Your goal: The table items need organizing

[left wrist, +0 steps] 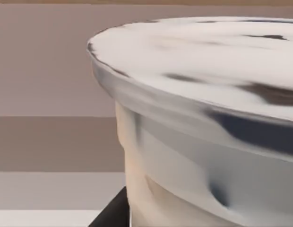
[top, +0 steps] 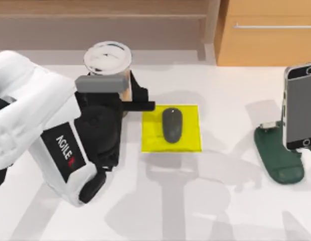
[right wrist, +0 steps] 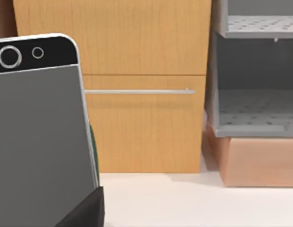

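**A:** Where is the left arm working?

**B:** The left gripper (top: pixel 126 95) is sitting at the far left of the table (top: pixel 230 201), right at the cup (top: pixel 108 63) of milky brown drink. Dark fingers (top: pixel 140 105) are lying against the cup's right side, but I cannot tell whether they are gripping it. In the left wrist view the cup's white lid (left wrist: pixel 208 61) and pale wall are showing very close up, with a dark finger (left wrist: pixel 113 213) edge beside the cup's base.

**A:** And the other task items?

**B:** The dark grey mouse (top: pixel 172 124) is lying on the yellow pad (top: pixel 188 143), near the table's middle and just right of the left gripper. The smartphone (top: pixel 300 106) is standing nearly upright at the right edge, resting in the dark green stand (top: pixel 278 155).

**A:** What is the right arm doing?

**B:** Its wrist camera is looking past the smartphone (right wrist: pixel 40 142), which is filling the near side, toward the wooden cabinet (right wrist: pixel 142 123) with its metal handle (right wrist: pixel 137 91) and a grey shelf unit (right wrist: pixel 255 85). A dark finger (right wrist: pixel 87 210) tip is showing at the phone's lower corner; I cannot tell whether the right gripper is open or closed.
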Motion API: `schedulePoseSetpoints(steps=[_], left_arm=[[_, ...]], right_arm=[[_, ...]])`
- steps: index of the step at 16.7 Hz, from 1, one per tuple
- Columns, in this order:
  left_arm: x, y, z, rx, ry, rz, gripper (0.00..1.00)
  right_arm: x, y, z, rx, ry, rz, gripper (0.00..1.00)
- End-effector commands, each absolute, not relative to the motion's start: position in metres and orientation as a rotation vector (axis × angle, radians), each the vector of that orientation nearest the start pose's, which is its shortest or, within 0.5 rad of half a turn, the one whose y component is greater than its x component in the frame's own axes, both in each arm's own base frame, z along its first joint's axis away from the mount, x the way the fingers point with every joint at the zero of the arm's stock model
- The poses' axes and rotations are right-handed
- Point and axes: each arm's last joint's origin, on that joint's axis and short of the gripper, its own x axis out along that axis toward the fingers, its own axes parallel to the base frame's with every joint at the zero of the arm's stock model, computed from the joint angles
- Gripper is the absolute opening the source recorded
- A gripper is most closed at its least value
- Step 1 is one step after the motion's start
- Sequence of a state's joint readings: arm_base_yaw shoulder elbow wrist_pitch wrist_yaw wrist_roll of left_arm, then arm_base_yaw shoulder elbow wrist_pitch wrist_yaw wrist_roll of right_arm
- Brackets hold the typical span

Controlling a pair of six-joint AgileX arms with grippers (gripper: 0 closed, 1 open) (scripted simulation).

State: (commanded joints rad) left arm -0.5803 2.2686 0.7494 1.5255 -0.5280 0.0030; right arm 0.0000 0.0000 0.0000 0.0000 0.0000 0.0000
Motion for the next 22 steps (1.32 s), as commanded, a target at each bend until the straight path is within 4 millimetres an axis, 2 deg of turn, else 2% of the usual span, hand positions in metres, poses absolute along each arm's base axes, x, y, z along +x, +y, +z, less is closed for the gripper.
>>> schedulePoseSetpoints(steps=[4, 5, 13, 18, 22], left_arm=[[0.312, -0.183, 0.06, -0.011, 0.001, -0.026, 0.02], [0.312, -0.183, 0.06, -0.011, 0.001, -0.026, 0.0], [0.312, -0.183, 0.061, -0.01, 0.0, -0.029, 0.0], [0.312, -0.183, 0.071, -0.01, 0.0, -0.029, 0.0], [0.312, -0.184, 0.07, -0.01, -0.001, -0.028, 0.0]], right_arm=[[0.106, -0.001, 0.16, 0.0, 0.0, 0.0, 1.0], [0.106, -0.001, 0.16, 0.0, 0.0, 0.0, 1.0], [0.106, -0.001, 0.16, 0.0, 0.0, 0.0, 1.0], [0.106, -0.001, 0.16, 0.0, 0.0, 0.0, 1.0], [0.106, -0.001, 0.16, 0.0, 0.0, 0.0, 1.0]])
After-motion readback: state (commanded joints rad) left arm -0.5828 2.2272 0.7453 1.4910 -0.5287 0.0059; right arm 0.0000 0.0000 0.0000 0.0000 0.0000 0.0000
